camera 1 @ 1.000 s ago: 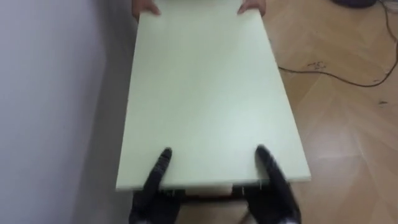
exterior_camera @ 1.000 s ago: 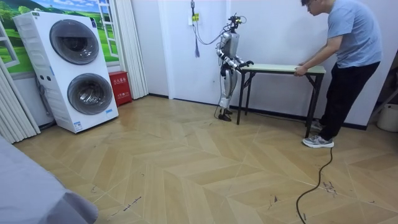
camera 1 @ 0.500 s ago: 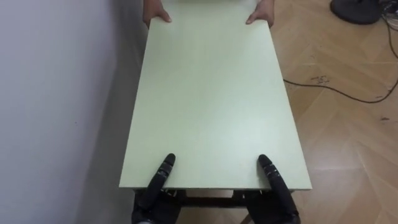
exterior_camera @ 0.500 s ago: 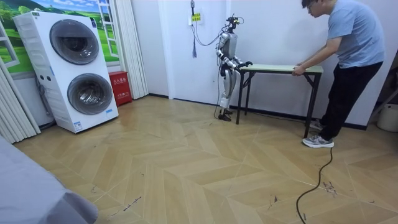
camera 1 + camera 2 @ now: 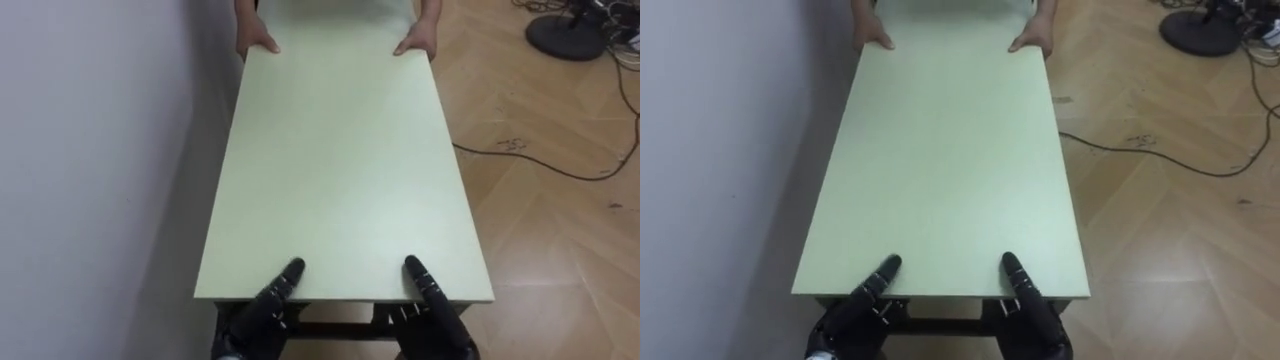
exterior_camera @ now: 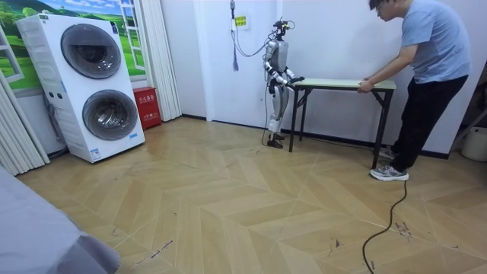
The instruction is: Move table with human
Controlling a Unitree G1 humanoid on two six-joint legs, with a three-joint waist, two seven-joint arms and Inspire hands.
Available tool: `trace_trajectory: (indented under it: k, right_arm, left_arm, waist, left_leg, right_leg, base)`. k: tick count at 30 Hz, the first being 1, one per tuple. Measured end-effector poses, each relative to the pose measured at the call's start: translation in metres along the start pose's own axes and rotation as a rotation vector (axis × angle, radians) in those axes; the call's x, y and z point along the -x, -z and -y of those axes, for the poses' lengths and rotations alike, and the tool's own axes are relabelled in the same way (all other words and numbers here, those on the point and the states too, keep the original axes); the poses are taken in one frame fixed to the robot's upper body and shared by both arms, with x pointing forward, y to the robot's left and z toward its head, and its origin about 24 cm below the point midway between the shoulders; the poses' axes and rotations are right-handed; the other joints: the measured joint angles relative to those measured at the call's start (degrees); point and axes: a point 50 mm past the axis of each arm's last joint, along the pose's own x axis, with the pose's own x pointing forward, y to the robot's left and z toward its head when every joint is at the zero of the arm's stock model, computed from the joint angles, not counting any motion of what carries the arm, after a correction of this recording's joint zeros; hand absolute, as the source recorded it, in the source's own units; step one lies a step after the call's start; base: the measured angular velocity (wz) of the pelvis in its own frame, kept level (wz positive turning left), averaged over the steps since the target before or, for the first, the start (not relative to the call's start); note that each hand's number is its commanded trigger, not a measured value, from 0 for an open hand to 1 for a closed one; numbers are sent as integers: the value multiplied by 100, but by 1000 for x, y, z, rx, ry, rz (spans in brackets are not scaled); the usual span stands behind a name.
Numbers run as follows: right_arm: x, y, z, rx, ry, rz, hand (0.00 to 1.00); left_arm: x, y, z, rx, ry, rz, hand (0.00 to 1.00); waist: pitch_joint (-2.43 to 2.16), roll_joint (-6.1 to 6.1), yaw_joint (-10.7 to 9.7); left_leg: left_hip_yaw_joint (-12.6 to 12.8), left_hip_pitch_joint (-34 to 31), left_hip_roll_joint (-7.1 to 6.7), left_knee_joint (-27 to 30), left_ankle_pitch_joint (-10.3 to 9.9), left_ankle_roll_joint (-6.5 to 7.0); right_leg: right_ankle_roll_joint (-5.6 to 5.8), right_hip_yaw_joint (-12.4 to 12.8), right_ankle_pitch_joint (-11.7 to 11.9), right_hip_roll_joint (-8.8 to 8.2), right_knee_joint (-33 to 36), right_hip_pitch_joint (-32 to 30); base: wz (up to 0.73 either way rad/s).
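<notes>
A long table with a pale green top (image 5: 340,170) and black legs stands lengthwise along the white wall. My left hand (image 5: 262,308) and right hand (image 5: 432,308) grip its near short edge, thumbs lying on top and the rest of each hand under the edge. At the far short edge a person's two hands (image 5: 258,40) (image 5: 415,42) hold the corners. In the room view I stand at the table's (image 6: 342,84) left end, and the person (image 6: 428,76) leans over the other end with both arms stretched to it.
The white wall (image 5: 90,170) runs close along the table's left side. Wooden floor lies to the right, with a dark cable (image 5: 540,160) and a black round stand base (image 5: 565,35). Stacked washing machines (image 6: 91,84) and a red box (image 6: 146,106) stand farther off.
The eye view has shifted, and more of the person's hands and of the far floor shows. My thumbs have slid inward along the near edge. In the room view I have moved slightly left.
</notes>
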Motion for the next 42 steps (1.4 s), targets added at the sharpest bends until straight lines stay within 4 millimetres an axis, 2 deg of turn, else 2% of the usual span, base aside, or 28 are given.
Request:
trace_trajectory:
  k: [5, 24, 27, 34, 42]
  right_arm:
    - [1, -1, 3, 24, -30, -11, 0]
    - [2, -3, 9, 11, -44, -19, 0]
    - [3, -5, 16, 9, -15, -13, 0]
    - [5, -5, 19, 28, -18, -17, 0]
    - [7, -6, 20, 63, -54, -27, 0]
  left_arm:
    - [-1, -1, -5, -24, -3, 0, 0]
    - [-7, -4, -6, -33, 5, -2, 0]
    - [-6, -5, -12, -52, -20, -5, 0]
    - [9, 18, -36, -75, -119, -115, 0]
    - [15, 17, -50, -82, -177, -126, 0]
  waist:
    - [-6, 6, -16]
    - [1, -16, -26]
    - [0, -27, -29]
    - [14, -89, -37]
    - [-3, -93, -51]
  left_leg:
    - [16, 77, 2, 7, 0, 0]
    - [27, 174, 10, -17, -6, -8]
    - [28, 184, 11, -31, -10, -13]
    - [27, 162, 4, -55, -14, -16]
    - [4, 135, 2, -63, -15, -15]
  right_leg:
    - [-77, 8, -50, 1, 27, 58]
    - [-77, 50, -49, 23, 32, 102]
    - [-77, 50, -49, 28, 31, 121]
    - [-77, 48, -50, 19, 27, 86]
    - [-71, 55, -53, 19, 28, 66]
  base:
    - [-1]
    - [-1]
    - [-1]
    - [0]
    - [0]
